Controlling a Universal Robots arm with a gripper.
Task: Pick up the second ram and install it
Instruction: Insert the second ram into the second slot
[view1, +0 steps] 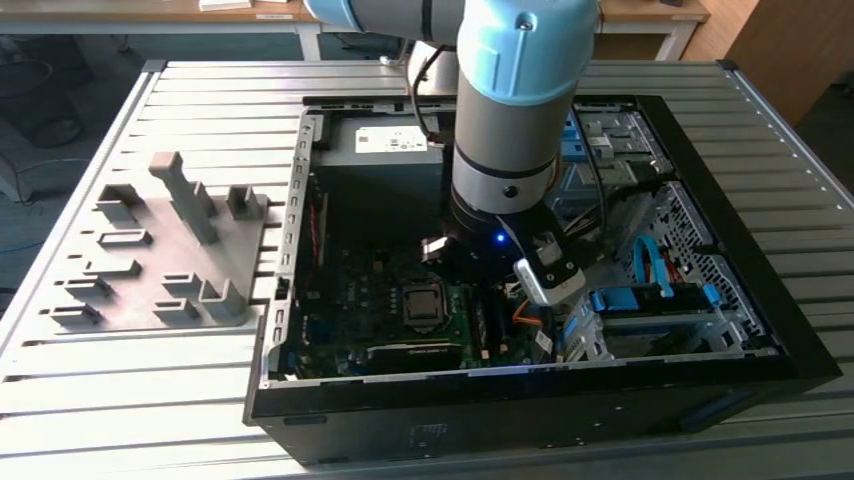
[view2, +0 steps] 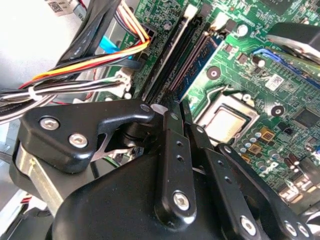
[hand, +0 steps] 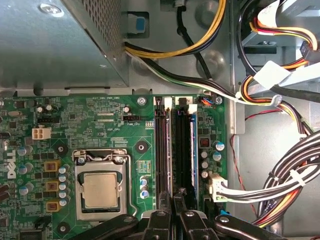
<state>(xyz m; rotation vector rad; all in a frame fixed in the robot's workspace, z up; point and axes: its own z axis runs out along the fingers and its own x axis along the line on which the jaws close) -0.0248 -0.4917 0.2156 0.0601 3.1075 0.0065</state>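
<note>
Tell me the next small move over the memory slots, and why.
Probably a short, straight push down, with no sideways shift. The gripper sits over one end of the memory slots beside the processor socket, lined up along them. A blue-edged stick already stands in one slot. Whether anything is fully seated under the gripper, I can't tell.

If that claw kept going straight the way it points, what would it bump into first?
Probably the memory slots on the green motherboard: the gripper points down at them, beside the processor socket. How close it is cannot be judged.
</note>
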